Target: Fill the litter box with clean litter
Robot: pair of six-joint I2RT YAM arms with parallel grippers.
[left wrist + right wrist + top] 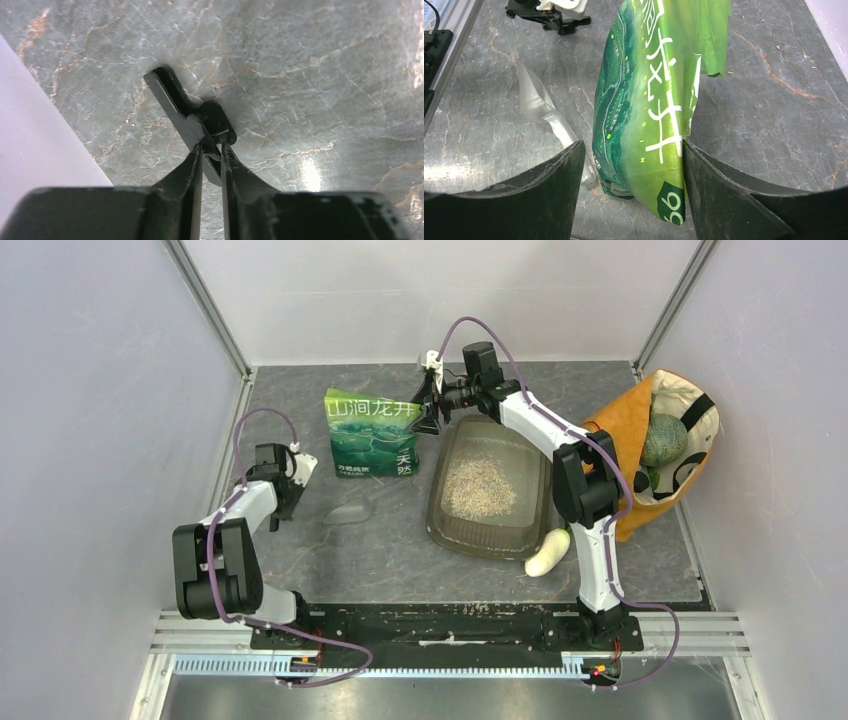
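Observation:
The litter box, a smoky translucent tray, lies at the table's middle right with a heap of pale clean litter in it. A green pouch with white characters sits just left of the tray. My right gripper is at the pouch's upper right corner. In the right wrist view it is open, with the pouch between the jaws; the pouch touches only the right finger. My left gripper is at the left, low over the table, and is shut on a flat black tool.
A clear plastic scoop lies on the table between the arms and also shows in the right wrist view. A smooth white oval vegetable lies at the tray's near right corner. An orange-and-cream fabric bag with green produce stands at the right wall.

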